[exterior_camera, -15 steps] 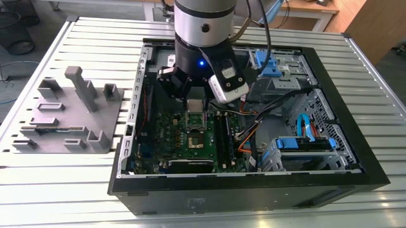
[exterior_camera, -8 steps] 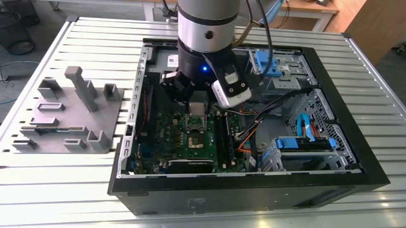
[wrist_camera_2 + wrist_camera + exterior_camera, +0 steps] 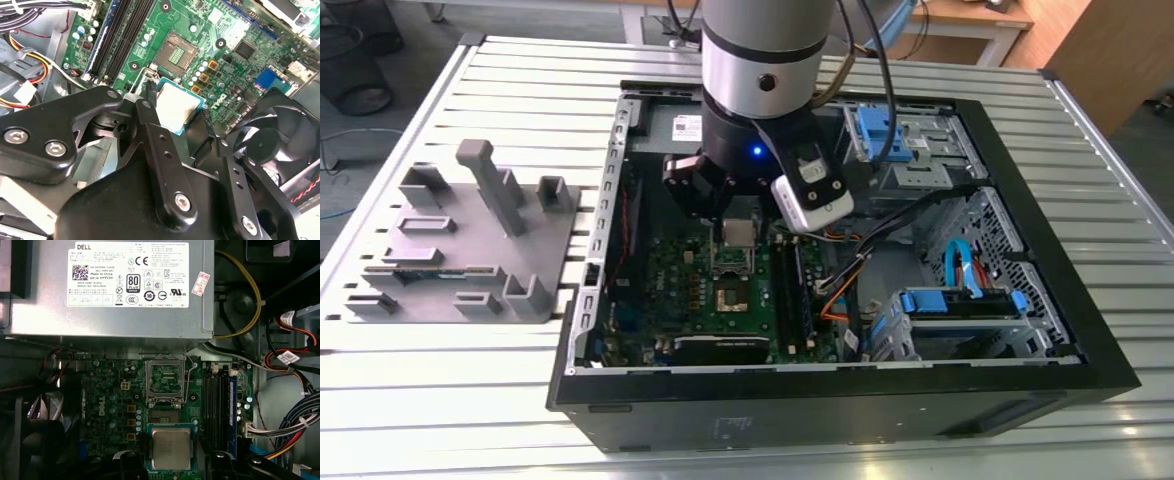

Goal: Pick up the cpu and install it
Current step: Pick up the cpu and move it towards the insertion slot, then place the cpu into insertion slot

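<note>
The gripper [image 3: 738, 226] hangs in the middle of the exterior view, inside the open computer case [image 3: 1014, 330] that lies on the slatted table [image 3: 440, 400]. Its two black fingers [image 3: 150, 120] pinch the cpu [image 3: 179, 106] by opposite edges, silvery top facing the cameras in both wrist views. The cpu [image 3: 740, 235] is held flat above the green motherboard [image 3: 707, 300], not in the socket [image 3: 165, 382]. The socket sits bare and open, between the cpu and the grey power supply [image 3: 135, 315] in the first wrist view. Long black memory slots [image 3: 217, 405] run beside the socket. A black fan [image 3: 270, 145] sits near the gripper. A grey parts tray [image 3: 454, 240] lies on the table at the exterior view's left, outside the case.
</note>
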Tool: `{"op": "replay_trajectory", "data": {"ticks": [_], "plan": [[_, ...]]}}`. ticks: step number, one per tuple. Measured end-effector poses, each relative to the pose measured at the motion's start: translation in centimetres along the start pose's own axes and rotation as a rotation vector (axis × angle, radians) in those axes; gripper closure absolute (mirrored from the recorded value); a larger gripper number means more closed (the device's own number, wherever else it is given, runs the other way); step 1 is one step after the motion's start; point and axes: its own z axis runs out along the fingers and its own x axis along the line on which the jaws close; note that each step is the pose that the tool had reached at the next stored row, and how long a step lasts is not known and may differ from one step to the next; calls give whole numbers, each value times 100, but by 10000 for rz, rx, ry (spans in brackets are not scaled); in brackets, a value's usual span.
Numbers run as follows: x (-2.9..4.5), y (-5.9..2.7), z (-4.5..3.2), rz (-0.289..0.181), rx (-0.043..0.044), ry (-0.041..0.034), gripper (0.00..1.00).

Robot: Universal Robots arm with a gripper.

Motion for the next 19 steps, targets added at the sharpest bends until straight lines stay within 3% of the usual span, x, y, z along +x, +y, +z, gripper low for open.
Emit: {"op": "replay_trajectory", "data": {"ticks": [14,19], "plan": [[-1,-19,35,-2,0,-1,53],[-1,-30,80,-2,1,0,53]]}}
